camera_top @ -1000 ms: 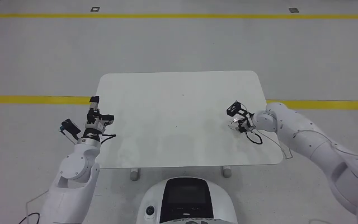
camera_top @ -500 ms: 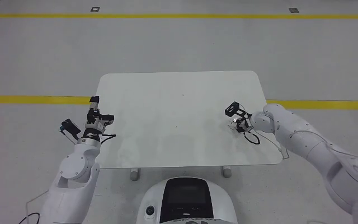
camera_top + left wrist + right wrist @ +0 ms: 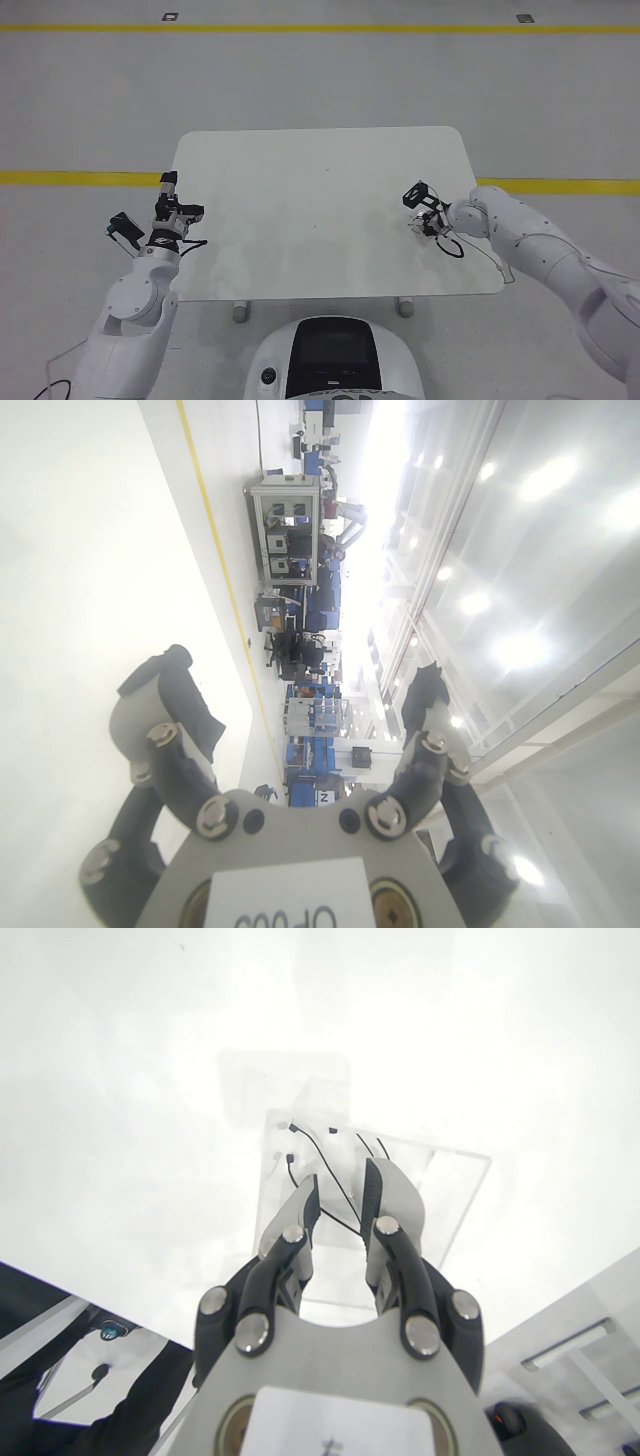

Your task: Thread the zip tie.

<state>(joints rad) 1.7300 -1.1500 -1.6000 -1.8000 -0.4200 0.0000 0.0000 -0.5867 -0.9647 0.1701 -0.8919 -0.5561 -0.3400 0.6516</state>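
Status: right gripper is part-open, tips down inside a clear plastic tray. It straddles two thin black zip ties, whose strands run across the gap between the fingers. Can't tell if either pad touches them, and there is no clamp on them as far as I can see. A few spare black ties lie loose in the same tray, heads towards the far end and none looped.

Left gripper is wide open, holding nothing, at the left edge of the white surface and aimed out over the floor.

Progress, my read: very early. No tie is lifted and no tail is fed through a head. Left to do:
- close on one strand
- pull it clear of the tray
- get the left gripper onto the other end
- line up tail and head, then push through

The strand is thin and springy, so I expect it to slip or flick out of a loose pinch.

View differences:
- Right wrist view gives the tie layout, the tray walls and the finger gap.
- Top view gives the layout instead, with the arms well apart: right one over the right part of the surface, left one at the left edge. The tray and ties are too faint there to make out.
- Left wrist view confirms the left gripper is empty.
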